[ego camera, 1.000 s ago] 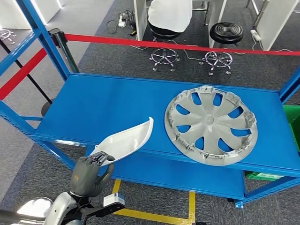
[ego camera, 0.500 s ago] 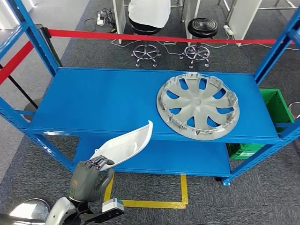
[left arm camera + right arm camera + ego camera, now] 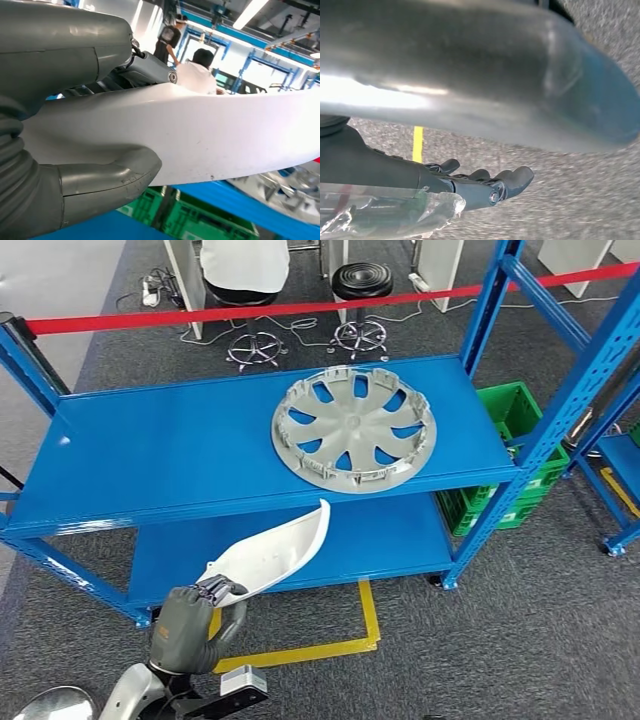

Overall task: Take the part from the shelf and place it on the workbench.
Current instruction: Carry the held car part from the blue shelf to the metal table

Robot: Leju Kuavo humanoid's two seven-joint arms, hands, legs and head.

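My left hand (image 3: 185,625) grips the narrow end of a long, curved white plastic part (image 3: 272,550), held up in front of the blue shelf (image 3: 151,450), off its surface. In the left wrist view the thumb (image 3: 109,175) wraps under the white part (image 3: 211,135) and the fingers press on its other side. A silver wheel cover (image 3: 353,427) lies flat on the shelf's top level. In the right wrist view my right hand (image 3: 486,182) hangs over grey carpet, fingers stretched out and holding nothing.
A green crate (image 3: 521,410) stands behind the shelf's right post. Red barrier tape (image 3: 226,312) runs behind the shelf, with stools (image 3: 362,280) and a seated person (image 3: 241,260) beyond. Yellow floor tape (image 3: 302,652) marks the carpet. Another blue rack (image 3: 619,455) stands at right.
The camera has swung to the right, so the shelf and wheel cover sit further left in the picture. My left hand keeps the same hold on the white part.
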